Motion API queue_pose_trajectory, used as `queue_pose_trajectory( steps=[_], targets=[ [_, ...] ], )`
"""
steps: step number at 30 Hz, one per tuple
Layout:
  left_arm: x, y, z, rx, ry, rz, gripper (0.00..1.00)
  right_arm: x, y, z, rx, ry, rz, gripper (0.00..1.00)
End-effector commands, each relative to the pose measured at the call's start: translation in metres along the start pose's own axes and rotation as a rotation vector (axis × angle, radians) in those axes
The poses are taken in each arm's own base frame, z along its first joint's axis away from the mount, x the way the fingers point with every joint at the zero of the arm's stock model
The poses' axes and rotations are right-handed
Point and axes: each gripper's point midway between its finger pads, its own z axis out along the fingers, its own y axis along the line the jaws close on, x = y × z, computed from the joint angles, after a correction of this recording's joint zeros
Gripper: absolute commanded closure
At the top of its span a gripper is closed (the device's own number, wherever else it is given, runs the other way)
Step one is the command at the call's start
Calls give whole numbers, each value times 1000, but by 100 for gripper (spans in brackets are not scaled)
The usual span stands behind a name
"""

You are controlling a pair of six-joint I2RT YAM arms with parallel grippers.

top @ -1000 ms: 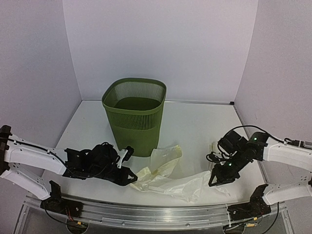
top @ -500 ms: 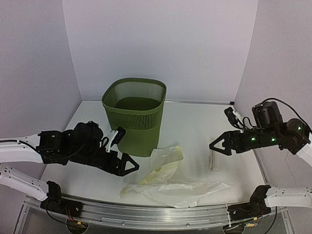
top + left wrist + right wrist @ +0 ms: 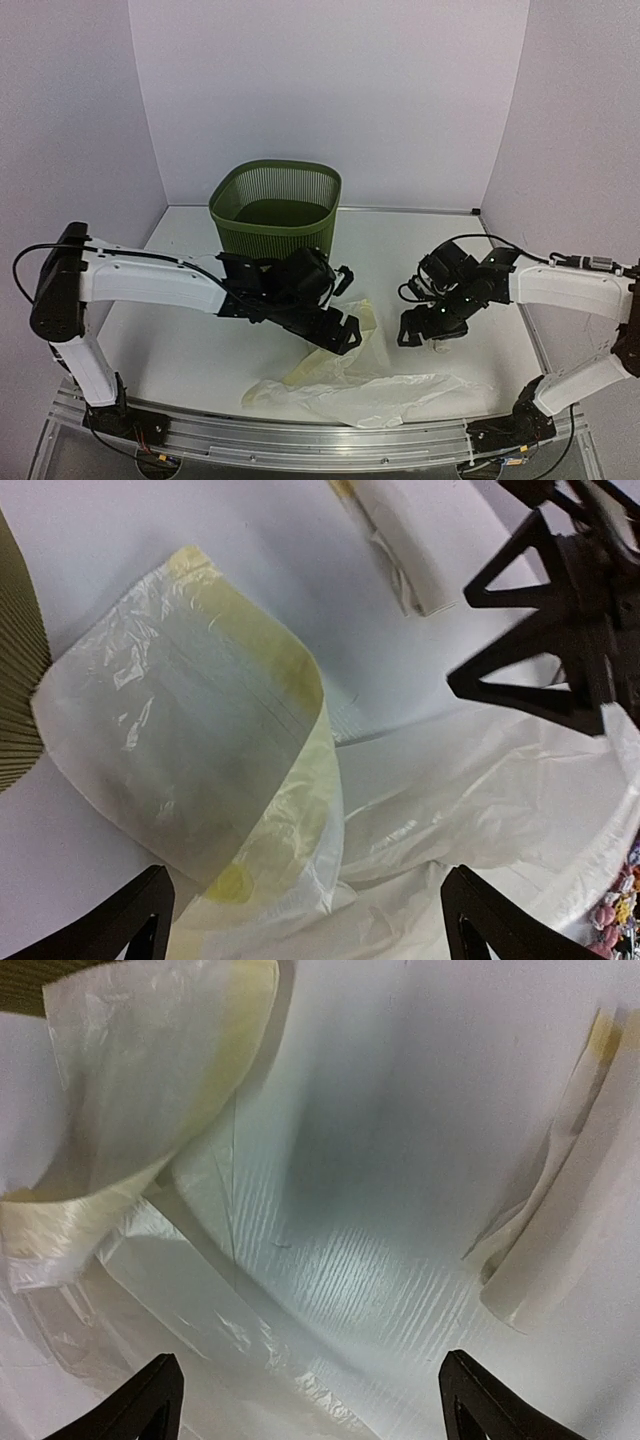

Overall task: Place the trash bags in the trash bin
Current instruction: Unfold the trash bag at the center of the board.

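Note:
The olive-green trash bin (image 3: 275,225) stands upright at the back, left of centre. A large pale trash bag (image 3: 370,390) lies crumpled on the table in front of it, its yellowish end (image 3: 350,322) curling up. My left gripper (image 3: 347,334) hovers open over that end, and in the left wrist view the film (image 3: 250,770) lies below its spread jaws (image 3: 315,920) with nothing held. My right gripper (image 3: 425,335) is open too, low over the table (image 3: 380,1160) between the bag (image 3: 150,1090) and a small folded bag (image 3: 570,1190).
The folded bag (image 3: 440,347) lies right of centre, partly under the right gripper. White walls close the back and sides. The bin's slatted side (image 3: 15,680) is close on the left gripper's left. The two grippers face each other, a hand's width apart.
Both grippers have opened and let go of the bag, which dropped onto the table. Both arms lifted away, then swung in toward the middle, above the bag.

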Motion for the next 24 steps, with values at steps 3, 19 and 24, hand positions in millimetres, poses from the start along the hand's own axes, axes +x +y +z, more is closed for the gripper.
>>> queue_pose_trajectory(
  steps=[3, 19, 24],
  targets=[
    [-2, 7, 42, -82, 41, -21, 14, 37, 38, 12, -276, 3, -60, 15],
    [-11, -6, 51, -11, -4, 18, 100, 51, 38, 20, -194, -82, -194, 15],
    [-37, -28, 2, 98, -144, 107, 100, 35, 22, 12, -110, -186, -158, 15]
  ],
)
